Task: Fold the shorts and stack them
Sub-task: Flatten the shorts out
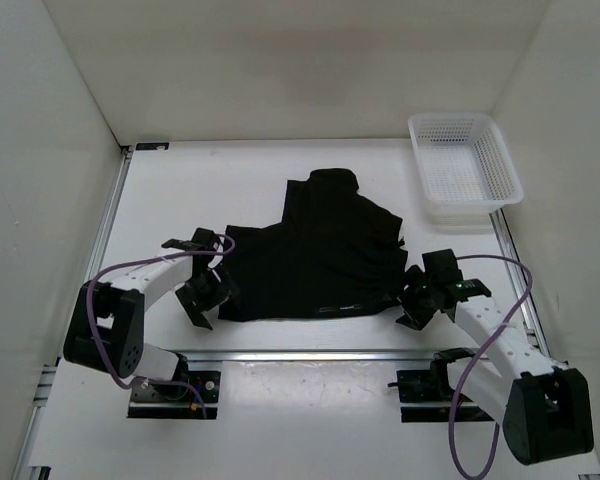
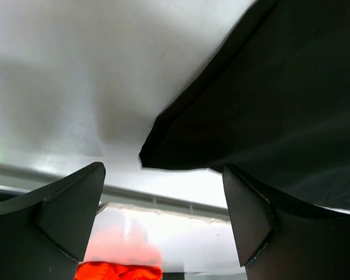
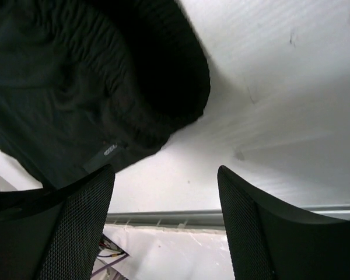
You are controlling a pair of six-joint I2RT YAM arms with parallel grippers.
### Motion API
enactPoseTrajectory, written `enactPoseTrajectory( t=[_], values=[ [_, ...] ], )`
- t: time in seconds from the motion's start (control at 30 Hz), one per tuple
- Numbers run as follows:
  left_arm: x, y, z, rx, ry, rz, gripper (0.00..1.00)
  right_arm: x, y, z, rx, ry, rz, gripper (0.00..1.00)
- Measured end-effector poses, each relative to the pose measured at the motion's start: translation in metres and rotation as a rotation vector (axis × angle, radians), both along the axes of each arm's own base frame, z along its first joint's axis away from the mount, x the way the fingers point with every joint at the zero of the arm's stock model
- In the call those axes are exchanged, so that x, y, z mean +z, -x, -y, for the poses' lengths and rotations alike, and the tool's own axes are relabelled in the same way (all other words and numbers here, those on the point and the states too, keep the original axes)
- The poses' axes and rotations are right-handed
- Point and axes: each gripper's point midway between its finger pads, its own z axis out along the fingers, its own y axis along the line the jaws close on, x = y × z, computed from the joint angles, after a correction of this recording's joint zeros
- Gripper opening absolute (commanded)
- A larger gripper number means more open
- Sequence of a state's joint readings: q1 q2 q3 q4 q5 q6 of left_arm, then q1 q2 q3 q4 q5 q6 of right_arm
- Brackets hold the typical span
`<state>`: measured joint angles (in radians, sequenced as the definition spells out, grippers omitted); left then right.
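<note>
Right now the shorts (image 1: 320,250) lie spread mid-table, one pair only. Their long axis runs left to right along the near edge, with one lobe pointing toward the far wall and the elastic waistband end at the right. I count two grippers, both low at the near corners: the left gripper (image 1: 202,300) gapes wide just beside the left corner, and the right gripper (image 1: 412,305) is open less wide by the waistband, neither gripping cloth. One white mesh basket (image 1: 450,118) stands at the far right.
</note>
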<state>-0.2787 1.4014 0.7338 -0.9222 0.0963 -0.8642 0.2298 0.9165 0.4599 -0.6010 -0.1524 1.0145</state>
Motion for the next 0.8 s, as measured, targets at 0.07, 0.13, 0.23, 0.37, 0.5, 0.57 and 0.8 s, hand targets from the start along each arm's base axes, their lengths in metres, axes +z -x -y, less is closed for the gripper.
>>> enactPoseTrajectory(
  t=[0.07, 0.13, 0.23, 0.37, 0.5, 0.57, 0.8],
  values=[
    [-0.004, -0.004, 0.001, 0.01, -0.001, 0.001, 0.92, -0.006, -0.004, 0.0, -0.002, 0.007, -0.016, 0.72],
    [-0.011, -0.007, 0.002, 0.02, -0.004, -0.011, 0.86, -0.01, -0.008, 0.001, -0.006, 0.017, -0.025, 0.71],
    [-0.015, -0.006, 0.003, 0.033, -0.011, -0.047, 0.66, -0.014, -0.014, 0.002, -0.012, 0.028, -0.023, 0.66],
    [-0.016, -0.01, 0.01, 0.032, -0.001, -0.077, 0.1, -0.019, -0.023, 0.003, -0.017, 0.041, -0.009, 0.41],
    [-0.014, -0.023, 0.016, 0.015, 0.007, -0.054, 0.1, -0.026, -0.031, 0.004, -0.015, 0.063, -0.006, 0.0],
    [-0.01, -0.034, 0.017, 0.014, 0.004, -0.021, 0.1, -0.021, -0.038, 0.006, -0.012, 0.081, 0.011, 0.0],
    [0.091, -0.131, 0.027, -0.015, 0.008, 0.274, 0.1, 0.094, -0.114, 0.001, 0.048, 0.121, 0.315, 0.0]
  ],
)
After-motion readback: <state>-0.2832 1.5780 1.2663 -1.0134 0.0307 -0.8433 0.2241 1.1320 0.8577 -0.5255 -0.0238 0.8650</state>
